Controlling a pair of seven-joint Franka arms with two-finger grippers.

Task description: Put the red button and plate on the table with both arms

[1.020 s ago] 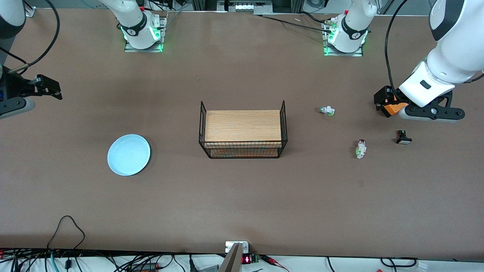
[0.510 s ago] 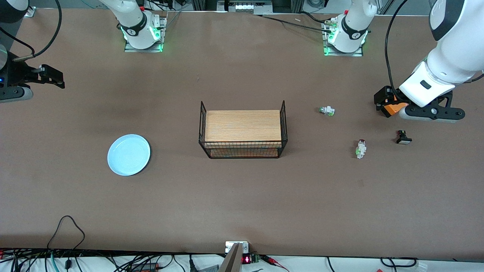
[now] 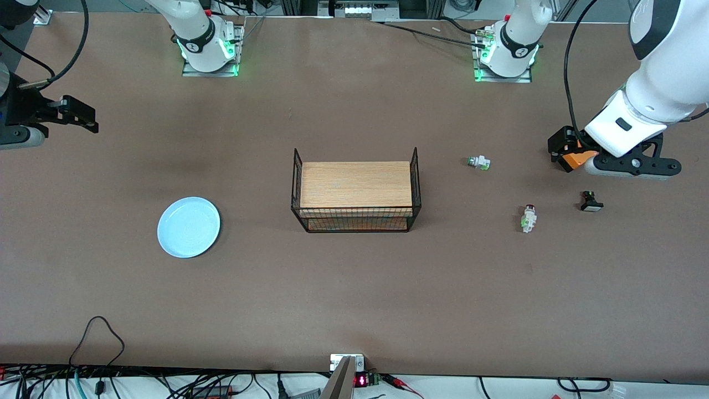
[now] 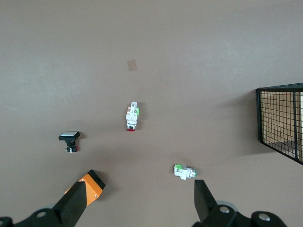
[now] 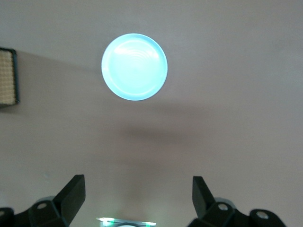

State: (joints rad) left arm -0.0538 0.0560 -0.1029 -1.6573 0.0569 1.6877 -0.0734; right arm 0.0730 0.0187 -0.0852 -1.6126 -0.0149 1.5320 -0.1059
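The red button [image 3: 529, 217] lies on its side on the brown table [image 3: 354, 288] toward the left arm's end; the left wrist view shows the red button [image 4: 132, 117] well clear of the fingers. My left gripper [image 3: 570, 151] hangs open and empty over bare table near it; the left gripper [image 4: 139, 203] has its jaws wide apart. The light blue plate [image 3: 189, 227] rests flat toward the right arm's end, and the plate [image 5: 134, 66] is whole in the right wrist view. My right gripper [image 3: 77, 117] hovers open and empty over the table's end, apart from the plate; the right gripper [image 5: 137, 196] frames only bare table.
A wood-topped black wire rack [image 3: 355, 191] stands mid-table. A white-green switch [image 3: 478, 162] lies farther from the front camera than the red button. A black-based switch [image 3: 591, 201] lies beside the button toward the left arm's end. Cables run along the table's near edge.
My right gripper has drifted toward the arms' bases along the table's end. The left arm, the button and the plate have not moved.
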